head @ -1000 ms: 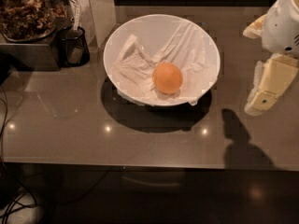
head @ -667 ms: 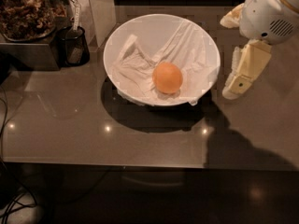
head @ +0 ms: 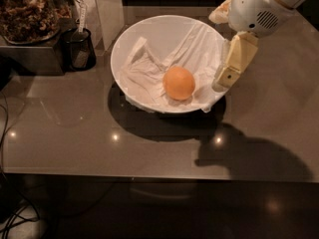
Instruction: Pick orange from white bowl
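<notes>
Camera view: round orange (head: 179,82) in white bowl (head: 130,38), claw (head: 227,59) at its rim.

On the table (head: 75,133), 1 bowl (head: 164,29) sits centre-back, the orange (head: 179,82) inside it on a cloth (head: 144,78). The gripper (head: 225,54) hangs over the bowl's right rim. Far left stands a container (head: 30,14), with a cup (head: 79,49) just right of it, perhaps touching.

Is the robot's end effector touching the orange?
Apart. The camera view shows the end effector over the right rim of the white bowl, with a strip of white cloth visible between it and the orange.
</notes>
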You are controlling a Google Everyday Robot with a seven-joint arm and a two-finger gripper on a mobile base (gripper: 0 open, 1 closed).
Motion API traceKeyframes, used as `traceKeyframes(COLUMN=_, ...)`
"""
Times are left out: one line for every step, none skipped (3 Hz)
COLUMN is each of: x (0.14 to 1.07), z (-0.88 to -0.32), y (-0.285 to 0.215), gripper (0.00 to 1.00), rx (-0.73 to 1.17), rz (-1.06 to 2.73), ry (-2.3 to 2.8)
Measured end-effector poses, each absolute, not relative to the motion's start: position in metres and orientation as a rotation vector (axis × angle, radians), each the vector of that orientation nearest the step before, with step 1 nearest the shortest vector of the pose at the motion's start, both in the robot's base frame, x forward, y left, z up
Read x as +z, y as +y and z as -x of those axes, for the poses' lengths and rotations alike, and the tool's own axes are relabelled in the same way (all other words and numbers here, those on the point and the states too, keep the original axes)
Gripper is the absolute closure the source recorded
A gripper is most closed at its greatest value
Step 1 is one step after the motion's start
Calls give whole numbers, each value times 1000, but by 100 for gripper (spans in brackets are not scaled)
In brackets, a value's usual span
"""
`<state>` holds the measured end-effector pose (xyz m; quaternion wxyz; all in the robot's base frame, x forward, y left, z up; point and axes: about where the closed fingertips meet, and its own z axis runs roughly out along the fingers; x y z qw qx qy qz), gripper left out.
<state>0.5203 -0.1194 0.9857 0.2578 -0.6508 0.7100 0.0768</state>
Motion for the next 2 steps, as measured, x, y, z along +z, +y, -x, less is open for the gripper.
traceKeyframes(x=975, z=-526, y=-118, gripper=0, rx=267, rz=1695, ry=1931)
traceKeyframes(x=954, z=-541, y=-99, gripper=0, rx=385, rz=1667, ry=1912)
